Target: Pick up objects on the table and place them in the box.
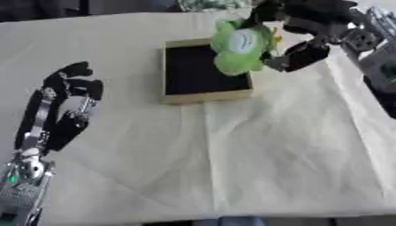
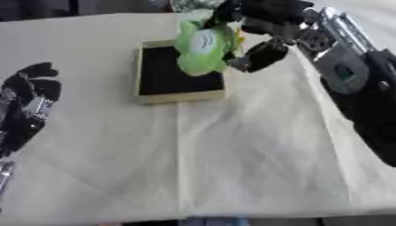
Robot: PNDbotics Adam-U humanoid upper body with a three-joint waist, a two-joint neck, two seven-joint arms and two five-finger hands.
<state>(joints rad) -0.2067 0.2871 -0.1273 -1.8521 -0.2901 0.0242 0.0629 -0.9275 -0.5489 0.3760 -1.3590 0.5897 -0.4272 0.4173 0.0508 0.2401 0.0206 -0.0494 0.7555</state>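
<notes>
Green plush toy [image 1: 241,46]: hanging over the right-hand rim of the box, held off the counter; a pale round patch on it is facing the camera.
Box [image 1: 205,94]: shallow, tan-walled with a dark inside, sitting at the far middle of the counter; nothing is showing inside it.
Right hand [image 1: 303,52]: reaching in from the upper right corner, its fingers [image 2: 259,56] curling round the toy's right side and pinching it.
Left hand [image 1: 68,101]: hovering over the left of the counter, fingers relaxed and apart, holding nothing, well apart from the box.
Counter [image 1: 255,150]: draped in a creased cream cloth; no other loose objects are showing on the near part.
Step in hand: by my judgement, the placing step is under way; the toy is being carried above the box but is not yet lying in it.
Next move: in my judgement it calls for shifting the toy toward the robot's left until it is centring over the dark interior, lowering it, then spreading the fingers to let it drop clear of the rim.
Orientation: the toy's long axis is running roughly from far to near, close to the box's right wall; which end is the head, I cannot tell.
Risk: judged from its present position, a release now could be leaving the toy straddling the rim.
</notes>
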